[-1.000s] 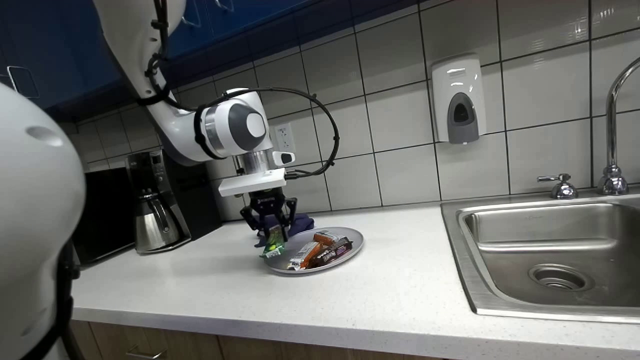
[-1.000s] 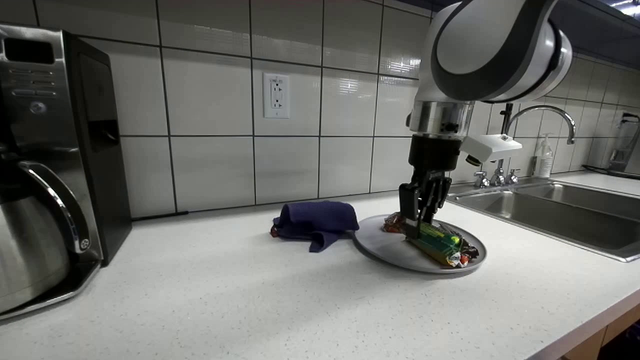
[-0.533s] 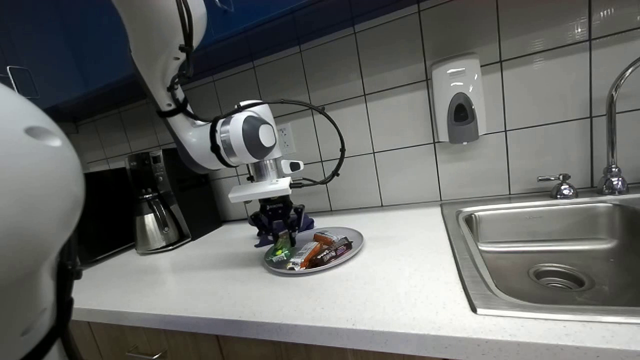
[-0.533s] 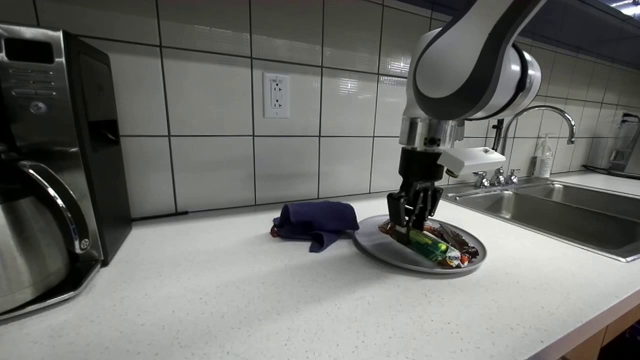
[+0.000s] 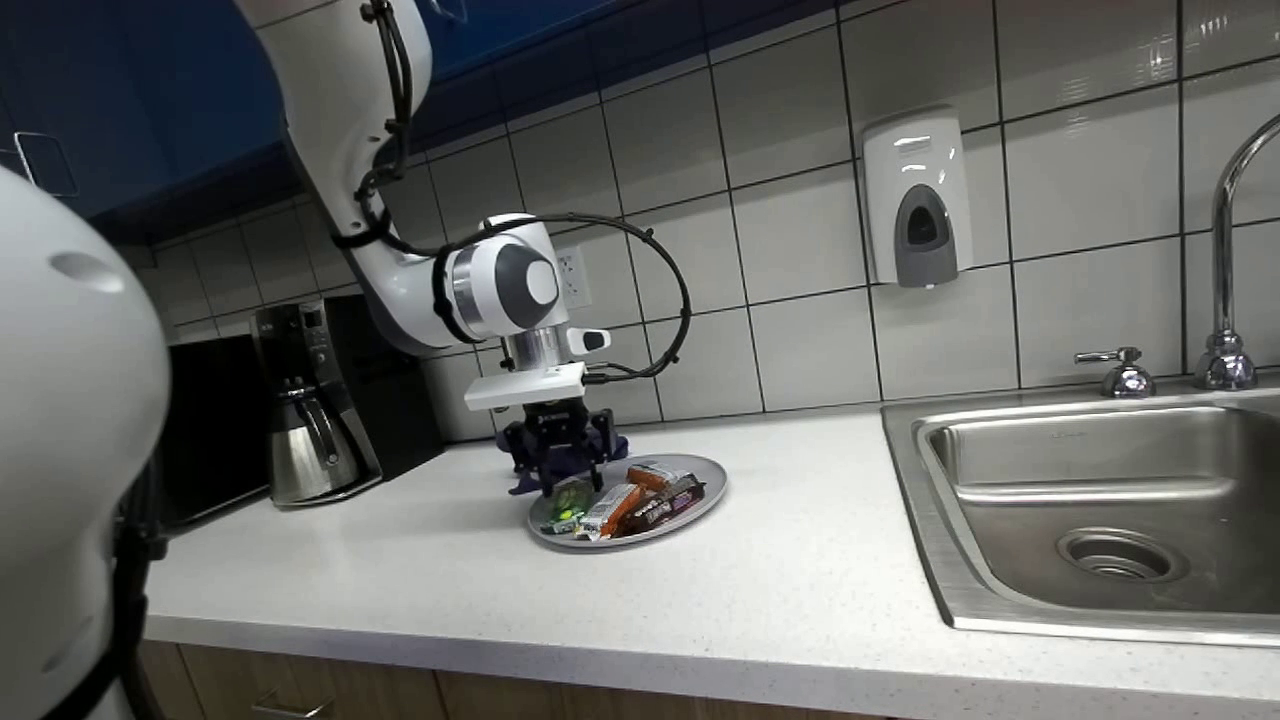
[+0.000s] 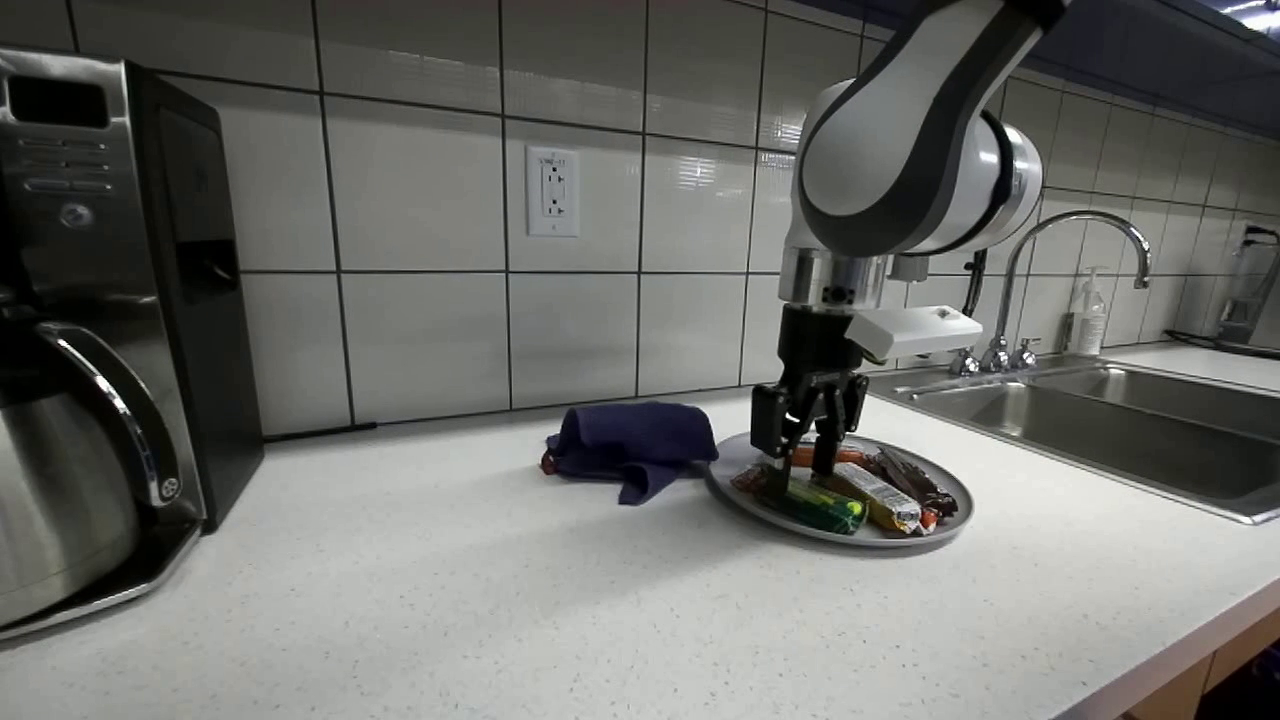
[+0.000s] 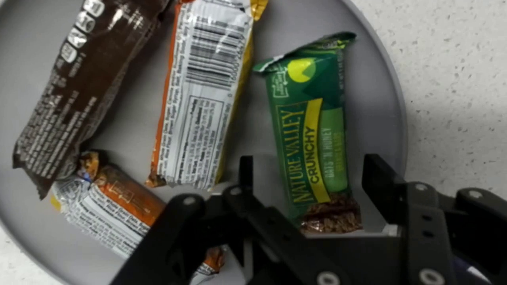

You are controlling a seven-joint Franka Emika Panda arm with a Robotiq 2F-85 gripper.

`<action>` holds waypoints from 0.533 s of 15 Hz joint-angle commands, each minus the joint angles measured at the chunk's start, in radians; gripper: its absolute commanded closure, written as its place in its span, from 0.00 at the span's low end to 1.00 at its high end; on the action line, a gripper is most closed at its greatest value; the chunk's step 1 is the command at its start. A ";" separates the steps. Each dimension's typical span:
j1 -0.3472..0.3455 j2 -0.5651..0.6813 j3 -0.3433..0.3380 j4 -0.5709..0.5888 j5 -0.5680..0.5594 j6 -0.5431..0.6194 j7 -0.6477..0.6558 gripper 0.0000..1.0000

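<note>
- Shiny tiles (image 6: 420, 190) stand behind a speckled counter (image 6: 450, 600); we see a coffee maker (image 6: 195, 330) far left.
- Next comes a purple towel (image 6: 635, 450), just beside a gray plate (image 6: 730, 460).
- Over the plate, the gripper (image 6: 802, 478) is spread wide, and we see a gap between each finger (image 7: 380, 186) and a green bar (image 7: 305, 118).
- That bar lies on the plate; in both exterior views, it is left of a silver-backed bar (image 6: 880, 492) and a brown bar (image 6: 918, 482).
- Far right is the sink (image 6: 1130, 425).
- We think a sideways bump could push the green bar off the rim, and a hard squeeze could crush it.
- Gaps show best in the wrist view; only the exterior views show us the sink.
</note>
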 commanded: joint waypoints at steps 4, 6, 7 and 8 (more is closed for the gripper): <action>0.001 -0.095 0.042 -0.051 -0.005 -0.019 -0.001 0.00; 0.003 -0.121 0.041 -0.070 -0.009 -0.021 0.003 0.00; 0.003 -0.134 0.039 -0.078 -0.011 -0.023 0.006 0.00; 0.003 -0.153 0.035 -0.090 -0.018 -0.026 0.011 0.00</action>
